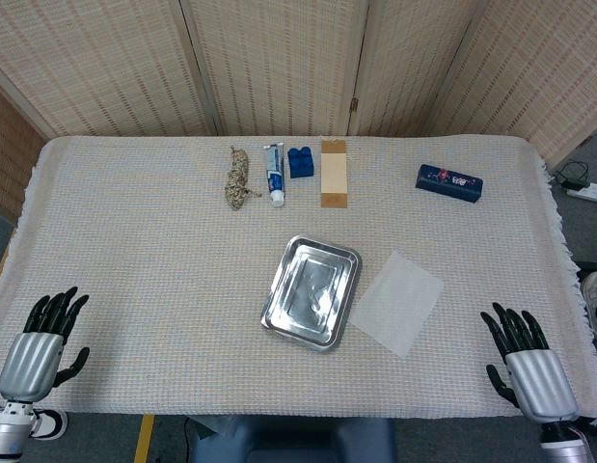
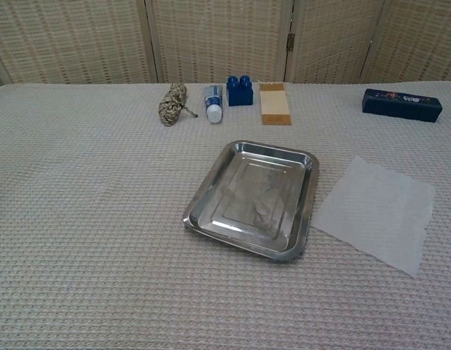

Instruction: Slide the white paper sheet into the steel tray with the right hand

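paper (image 1: 397, 302) right of tray (image 1: 312, 291) | hands (image 1: 40, 347) (image 1: 528, 370) empty, spread

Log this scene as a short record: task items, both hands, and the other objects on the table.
paper: white paper sheet flat on the cloth, right of the tray, not yet in it
tray: rectangular steel tray, nothing in it
right hand: open, near table edge, apart from the sheet
left hand: open, near table edge
far row: coiled rope, toothpaste tube, blue toy brick, wooden block, dark blue box
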Motion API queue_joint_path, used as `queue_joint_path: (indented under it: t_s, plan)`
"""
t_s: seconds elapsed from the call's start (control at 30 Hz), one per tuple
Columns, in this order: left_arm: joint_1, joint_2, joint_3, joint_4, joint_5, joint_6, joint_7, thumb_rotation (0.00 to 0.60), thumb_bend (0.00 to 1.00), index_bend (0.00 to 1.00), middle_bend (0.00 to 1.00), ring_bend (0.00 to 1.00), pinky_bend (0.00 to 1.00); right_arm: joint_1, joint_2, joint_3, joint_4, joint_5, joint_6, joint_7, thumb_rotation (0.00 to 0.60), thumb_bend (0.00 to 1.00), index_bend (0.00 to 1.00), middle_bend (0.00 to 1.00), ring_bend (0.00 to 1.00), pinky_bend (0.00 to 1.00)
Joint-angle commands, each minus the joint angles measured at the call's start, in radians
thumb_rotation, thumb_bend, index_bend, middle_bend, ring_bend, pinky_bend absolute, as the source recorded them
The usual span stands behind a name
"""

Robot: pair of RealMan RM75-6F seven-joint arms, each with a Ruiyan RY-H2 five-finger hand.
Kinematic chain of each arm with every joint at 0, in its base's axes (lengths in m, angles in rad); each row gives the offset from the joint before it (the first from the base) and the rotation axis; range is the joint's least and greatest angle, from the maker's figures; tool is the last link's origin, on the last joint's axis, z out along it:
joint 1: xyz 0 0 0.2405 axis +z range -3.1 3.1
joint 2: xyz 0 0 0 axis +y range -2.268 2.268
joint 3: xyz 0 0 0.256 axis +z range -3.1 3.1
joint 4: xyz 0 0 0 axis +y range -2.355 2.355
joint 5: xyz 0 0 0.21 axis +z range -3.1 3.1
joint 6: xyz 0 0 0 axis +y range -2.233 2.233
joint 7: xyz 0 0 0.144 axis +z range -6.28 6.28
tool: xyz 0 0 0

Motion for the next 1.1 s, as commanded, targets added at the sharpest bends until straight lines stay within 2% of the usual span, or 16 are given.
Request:
queue_joint_path:
  t_s: [0.03,0.2,0.37,0.77,0.9,1.1]
  plan:
    - [0.001,-0.002,-0.002,0.004,-0.008,-0.002,0.003,0.600,0.44,0.00,0.00,0.00,0.00,0.002,-0.001,0.009,0.001,0.015,-0.012,-0.003,0.600,0.46,0.00,0.00,0.00,0.00]
    - [-0.003,-0.008,-0.007,0.005,-0.010,-0.003,-0.003,0.600,0.44,0.00,0.00,0.00,0.00,0.023,-0.010,0.025,0.031,0.045,-0.064,-0.011,0.600,0.46,0.01,0.00,0.00,0.00]
    - [-0.009,-0.015,-0.010,0.018,-0.013,-0.011,-0.007,0.600,0.44,0.00,0.00,0.00,0.00,0.059,-0.074,0.018,0.218,-0.012,-0.111,-0.051,0.600,0.46,0.11,0.00,0.00,0.00]
    - [-0.021,-0.022,-0.018,0.038,-0.085,-0.077,0.007,0.600,0.44,0.00,0.00,0.00,0.00,0.174,-0.271,0.066,0.647,-0.014,-0.218,0.229,0.600,0.46,0.25,0.00,0.00,0.00]
    - [-0.028,-0.033,-0.021,0.053,-0.108,-0.101,0.014,0.600,0.44,0.00,0.00,0.00,0.00,0.212,-0.340,0.069,0.771,-0.033,-0.235,0.282,0.600,0.46,0.26,0.00,0.00,0.00]
    - [-0.040,-0.031,-0.020,0.083,-0.103,-0.119,-0.027,0.600,0.44,0.00,0.00,0.00,0.00,0.260,-0.422,0.068,0.866,-0.042,-0.267,0.337,0.600,0.46,0.26,0.00,0.00,0.00]
